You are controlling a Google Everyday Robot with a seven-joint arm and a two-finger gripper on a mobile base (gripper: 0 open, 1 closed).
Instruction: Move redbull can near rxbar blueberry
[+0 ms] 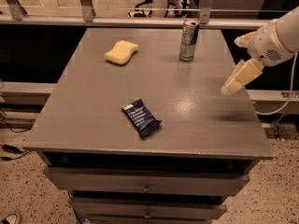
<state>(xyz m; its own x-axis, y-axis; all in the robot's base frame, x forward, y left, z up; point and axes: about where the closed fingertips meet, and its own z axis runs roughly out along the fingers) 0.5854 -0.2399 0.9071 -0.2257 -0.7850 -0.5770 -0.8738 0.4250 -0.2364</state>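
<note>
The redbull can [188, 40] stands upright at the far right of the grey table [93, 106], silver and blue with a silver top. The rxbar blueberry [141, 117], a flat dark navy wrapper with white text, lies near the table's front middle. My gripper [232, 65] hangs over the table's right edge, to the right of the can and a little nearer than it. It is open and empty. One cream finger [240, 76] points down and left.
A pale yellow sponge [121, 52] lies at the far left of the table. A metal rail [140, 21] runs along the back edge. Drawers [145, 181] sit under the tabletop. A white cable [285, 101] hangs at the right.
</note>
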